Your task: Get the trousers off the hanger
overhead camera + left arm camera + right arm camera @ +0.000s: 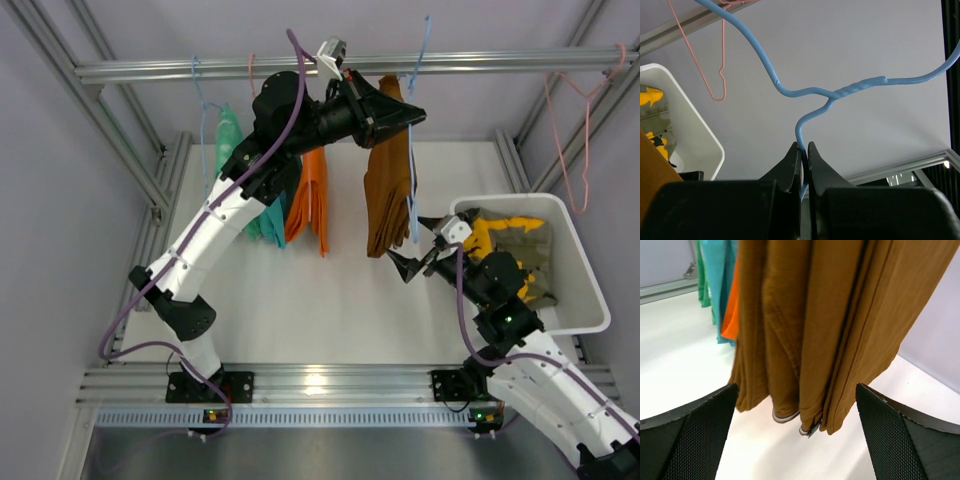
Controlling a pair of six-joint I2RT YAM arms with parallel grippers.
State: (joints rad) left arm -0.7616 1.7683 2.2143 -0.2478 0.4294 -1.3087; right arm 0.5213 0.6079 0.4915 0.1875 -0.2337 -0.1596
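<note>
Half-ready at best for pulling the brown trousers (pixel 385 190) free: clamping the left hand (pixel 804 147) tight on the blue hanger (pixel 840 92) wire below its twisted neck, up at 12 o'clock over the worktop (pixel 300 310); holding the right hand (pixel 797 430) wide open, gripping nothing, facing the hanging cloth's lower end near 3 o'clock. Risking a miss by closing too low, catching only one fold and dragging the cloth unevenly. Risking, too, tilting the hanger or unhooking it from the rail (pixel 200 70) by pulling sideways, and brushing the orange trousers (pixel 312 200) hanging just beside, at 9 o'clock of the brown pair.
</note>
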